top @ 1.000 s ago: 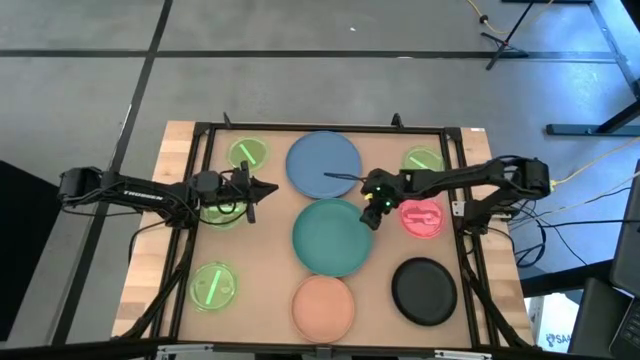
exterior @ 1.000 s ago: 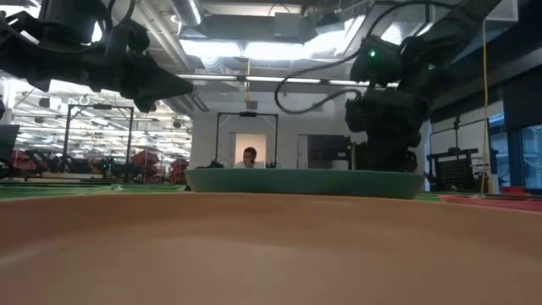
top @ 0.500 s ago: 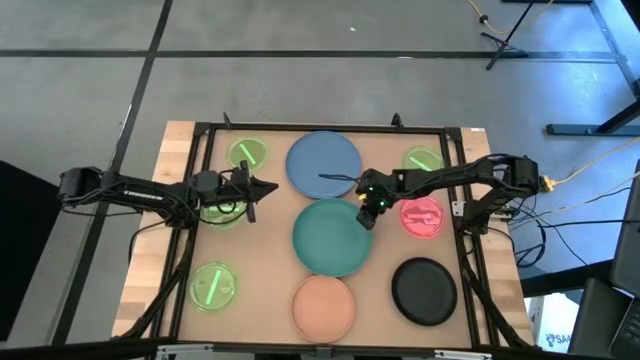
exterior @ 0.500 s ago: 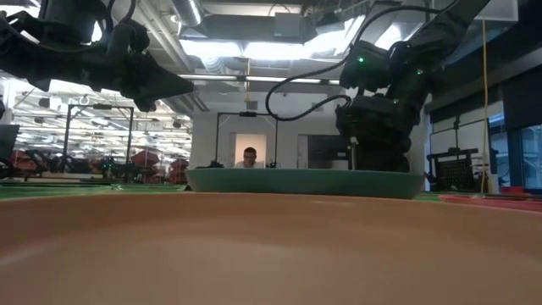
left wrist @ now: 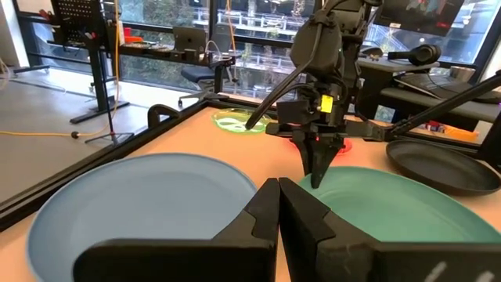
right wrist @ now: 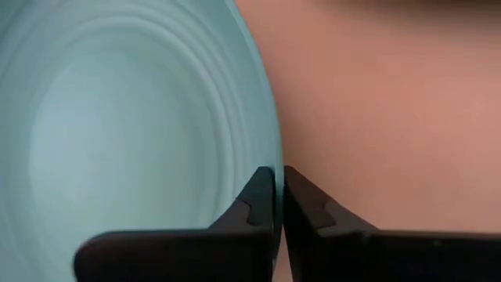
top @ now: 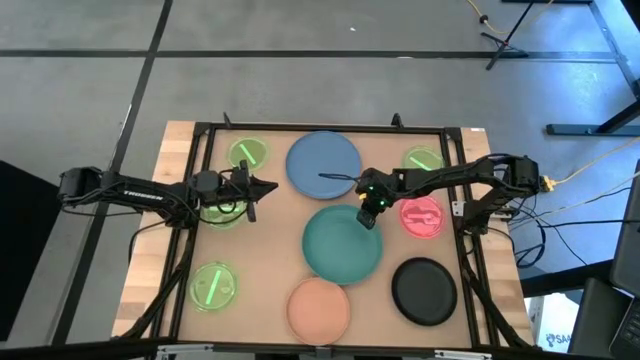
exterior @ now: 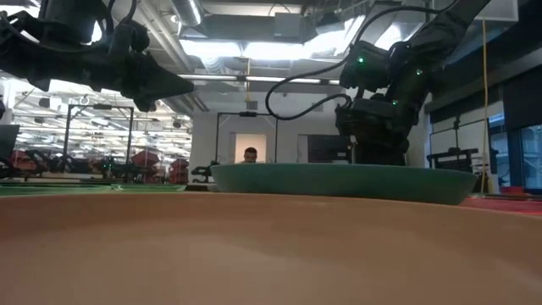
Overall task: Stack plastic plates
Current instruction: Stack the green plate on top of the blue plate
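Fingers of the right hand (top: 366,217) pinch narrowly on the far rim of the teal plate (top: 343,245) at the table's (top: 265,255) middle, between the blue plate (top: 324,162) and salmon plate (top: 320,308), while the left hand (top: 272,187), pressed closed and empty, hovers beside the blue one.

Teal plate (top: 343,243) mid-table, flat, right claw (top: 366,218) gripping rim.
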